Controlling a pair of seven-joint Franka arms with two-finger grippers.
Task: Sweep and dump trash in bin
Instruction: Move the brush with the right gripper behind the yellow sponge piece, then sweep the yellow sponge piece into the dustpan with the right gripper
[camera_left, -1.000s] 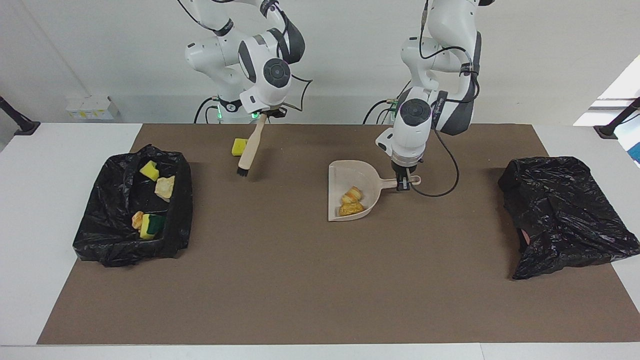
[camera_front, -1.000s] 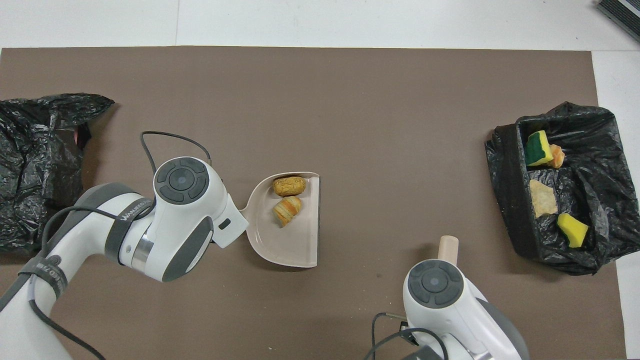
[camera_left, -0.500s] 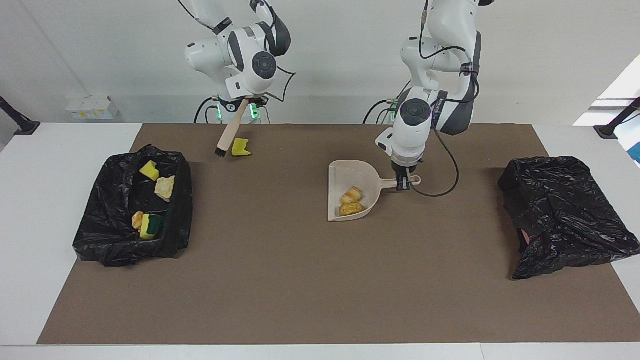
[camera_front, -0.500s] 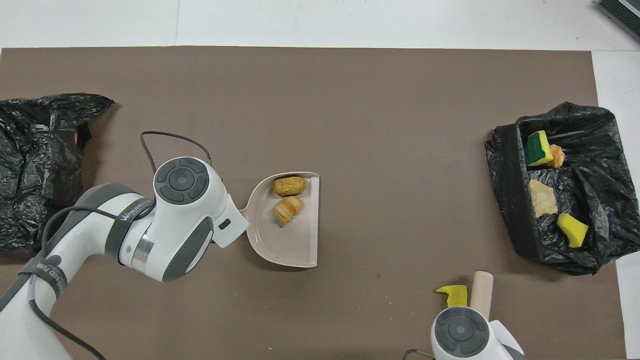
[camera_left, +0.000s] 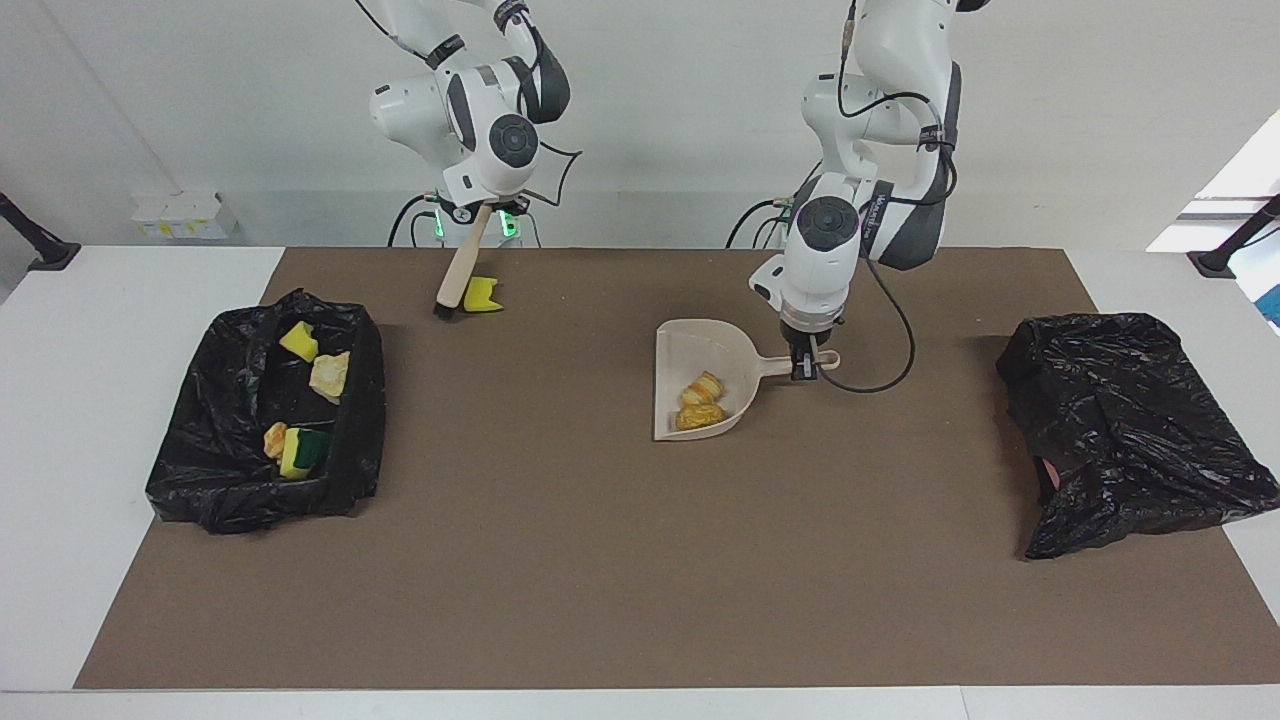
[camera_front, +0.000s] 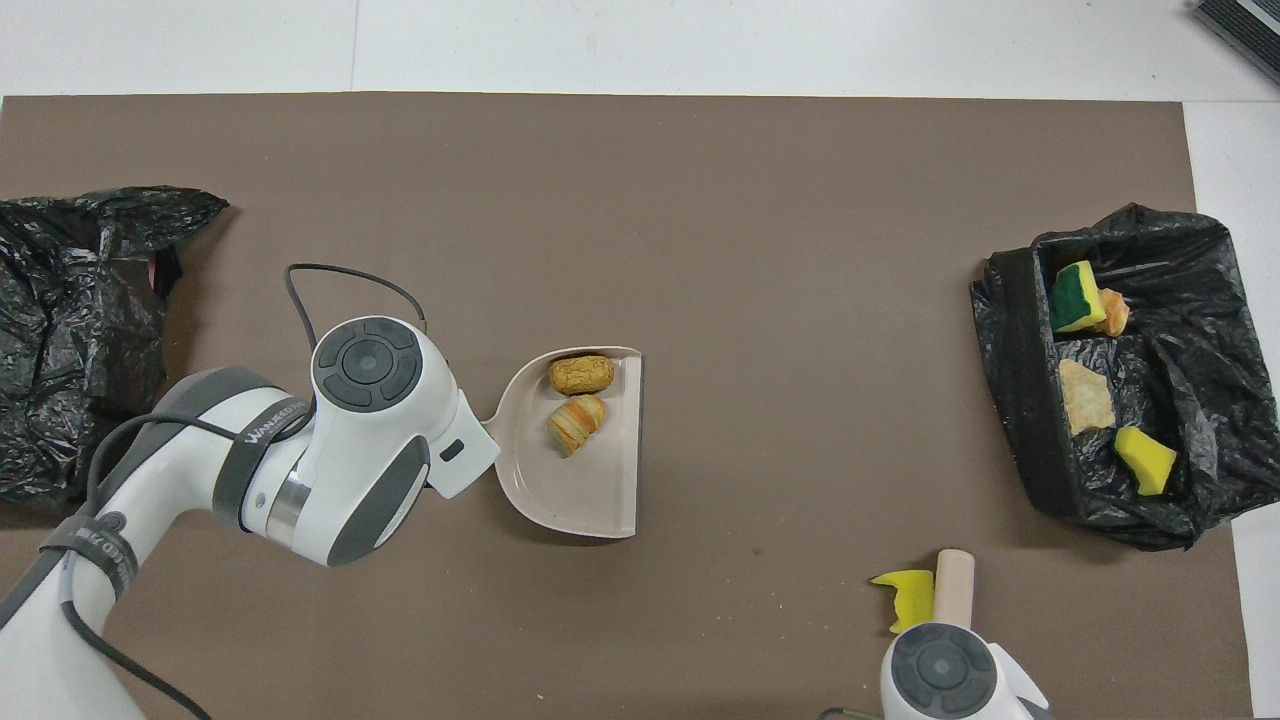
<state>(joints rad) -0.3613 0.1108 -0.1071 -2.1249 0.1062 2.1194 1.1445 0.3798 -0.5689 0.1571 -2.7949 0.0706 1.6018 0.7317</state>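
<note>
Trash: sponge (camera_left: 484, 293) beside right gripper's (camera_left: 481, 208) clamped brush (camera_left: 455, 283); a hard flick could overshoot left gripper's (camera_left: 803, 368) clamped dustpan (camera_left: 700, 352).

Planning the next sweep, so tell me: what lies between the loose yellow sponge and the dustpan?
Nothing: between the yellow sponge and the dustpan lies only bare brown mat, clearest in the facing view.

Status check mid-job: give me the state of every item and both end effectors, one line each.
Left end effector: shut on dustpan handle.
Right end effector: shut on brush.
Dustpan: flat, holding two bread pieces.
Yellow sponge: loose beside brush bristles.
Open bin: holds trash.
Other bag: crumpled.
</note>
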